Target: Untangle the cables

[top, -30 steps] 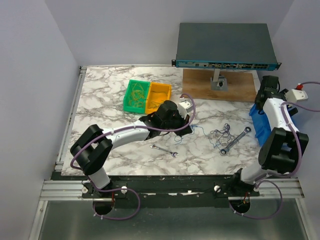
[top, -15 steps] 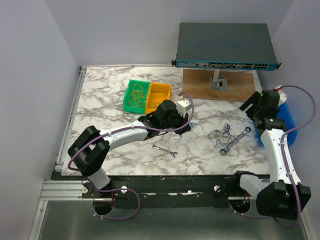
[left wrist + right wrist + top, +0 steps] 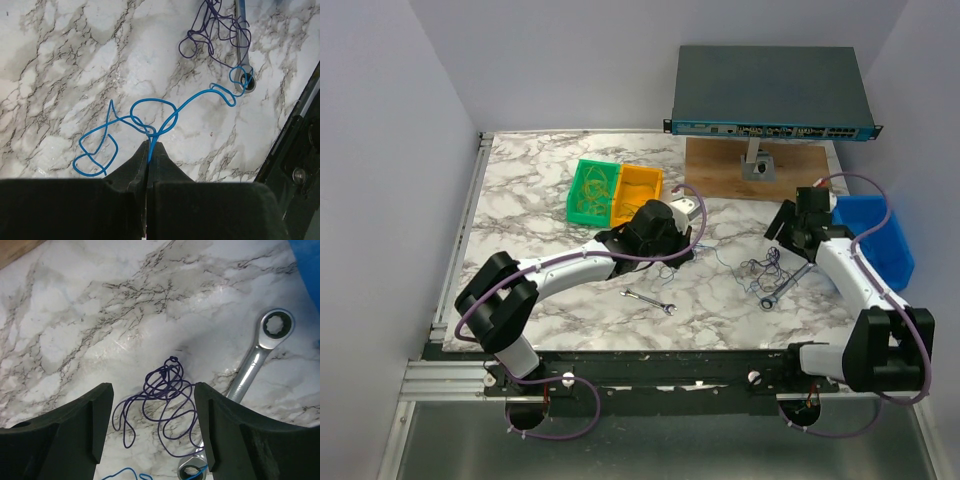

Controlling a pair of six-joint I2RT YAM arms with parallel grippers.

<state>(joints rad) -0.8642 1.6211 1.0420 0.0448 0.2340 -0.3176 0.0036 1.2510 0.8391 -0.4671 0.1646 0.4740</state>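
On the white marble table (image 3: pixel 550 180), your left gripper (image 3: pixel 149 150) is pressed together and pinches the blue cable (image 3: pixel 150 102). This cable loops out on the table just ahead of the tips and runs away toward the purple cable (image 3: pixel 165 390). Your right gripper (image 3: pixel 151 390) is spread wide, and the purple clump shows between its fingers, not gripped. A silver wrench (image 3: pixel 255 365) lies just beside the clump.

I am holding my left arm (image 3: pixel 570 268) stretched low toward the middle, its left gripper (image 3: pixel 149 145) pinching tight on the blue cable (image 3: pixel 150 135). I am bending my right arm (image 3: pixel 850 275) inward, its right gripper (image 3: pixel 151 405) pointing down, jaws spread wide, gripping nothing.
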